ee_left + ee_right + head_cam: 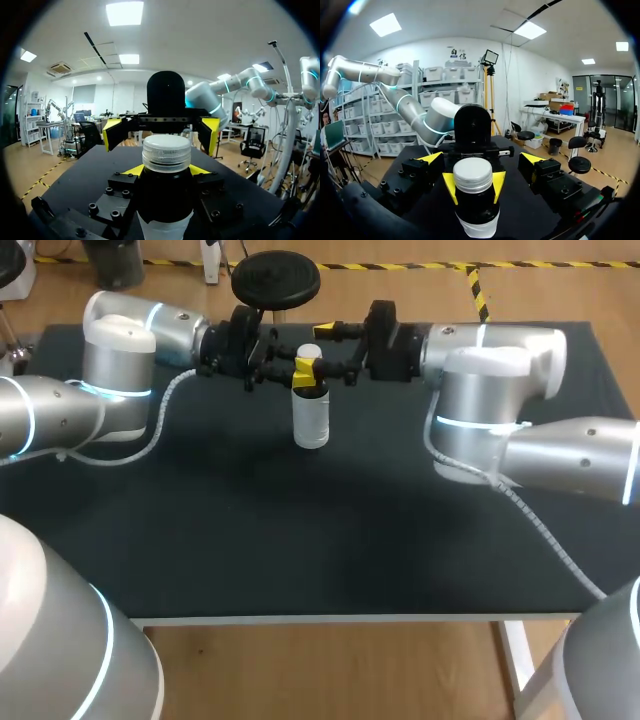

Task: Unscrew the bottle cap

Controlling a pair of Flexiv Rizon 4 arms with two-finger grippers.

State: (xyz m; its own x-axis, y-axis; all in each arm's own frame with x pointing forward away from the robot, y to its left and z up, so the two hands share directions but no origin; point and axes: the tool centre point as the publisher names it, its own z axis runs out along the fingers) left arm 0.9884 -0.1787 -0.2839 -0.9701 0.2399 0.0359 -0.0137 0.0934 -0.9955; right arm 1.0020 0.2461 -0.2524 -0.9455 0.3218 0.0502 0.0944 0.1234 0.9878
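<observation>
The black table (pixel 300 540) carries one bottle (pixel 311 418), upright near the far edge and well apart from the near and side edges. It has a dark neck, a white label with print too small to read, and a ribbed white cap (pixel 309 353). My left gripper (pixel 166 172) pinches the neck. My right gripper (pixel 481 159) is spread wide, just short of the cap.

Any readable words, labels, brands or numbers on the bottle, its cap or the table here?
No readable text.
white plastic screw cap: no print visible.
dark plastic bottle: its white lower wrap looks blank in both wrist views.
black table top: no markings visible.
</observation>
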